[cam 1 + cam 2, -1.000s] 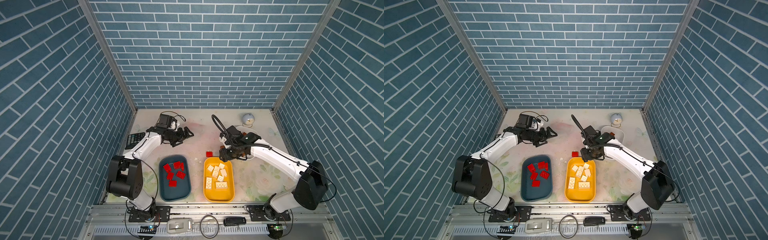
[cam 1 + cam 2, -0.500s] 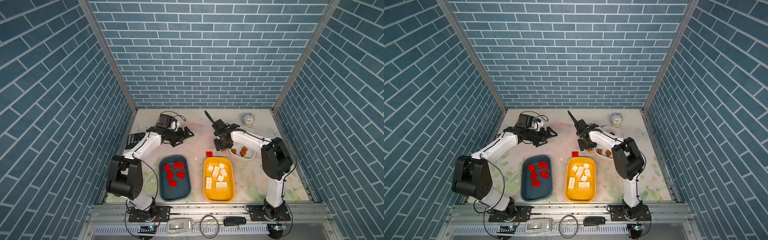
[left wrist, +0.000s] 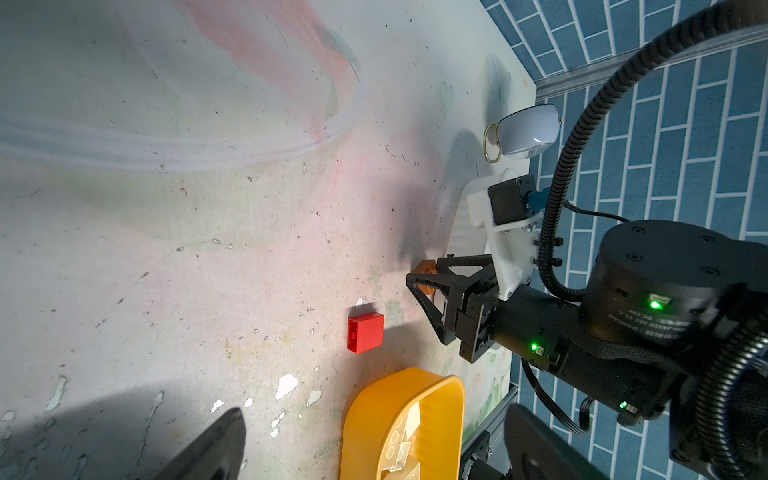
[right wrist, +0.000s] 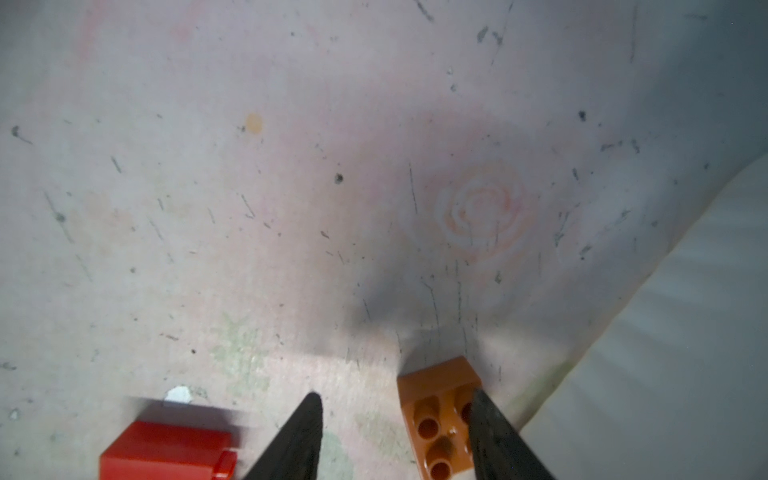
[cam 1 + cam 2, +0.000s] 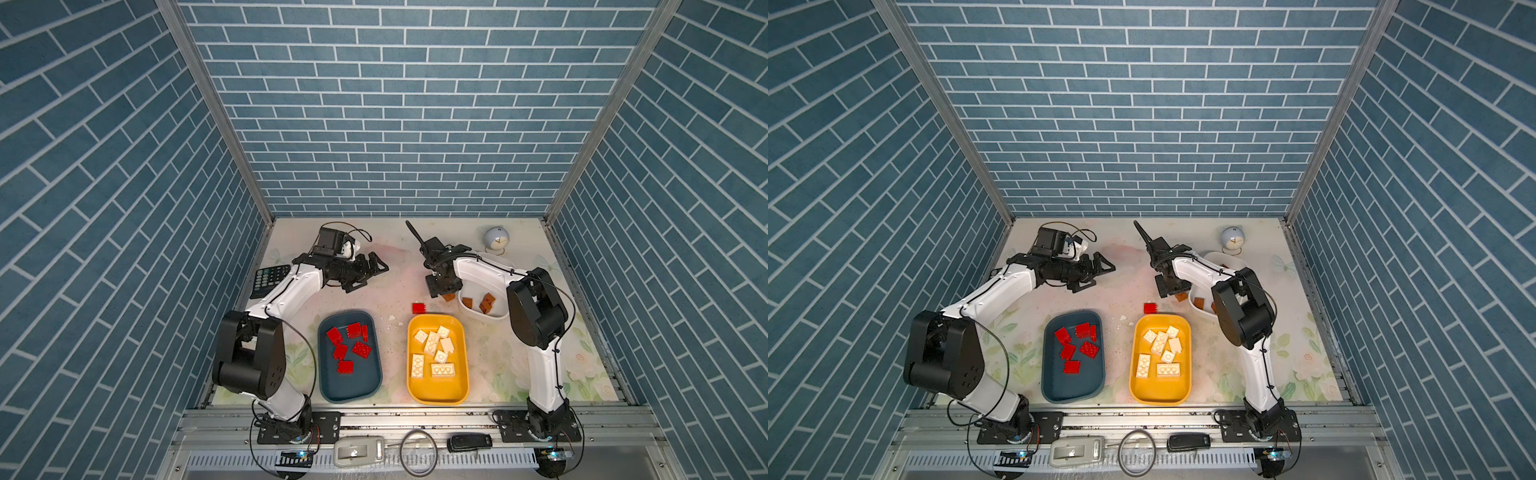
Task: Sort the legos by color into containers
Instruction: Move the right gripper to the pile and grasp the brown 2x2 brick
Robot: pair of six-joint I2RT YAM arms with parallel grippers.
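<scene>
Wrist footage gives you what both top views blur: the right gripper (image 4: 395,399), fingers narrowly parted, flanks a small brown studded plastic brick (image 4: 436,386), touching one side, at nine o'clock of the white plastic tray (image 5: 484,318). Your left gripper (image 5: 376,266) gapes wide; a red plastic brick (image 4: 166,446) lies near.

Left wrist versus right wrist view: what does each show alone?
Only left wrist: the yellow plastic tray of cream bricks, the small round clock, the whole right hand. Only right wrist: studs on the brown plastic brick, one fingertip clear of it. Both: the red plastic brick on the table and that brown brick between the hand's fingers.
</scene>
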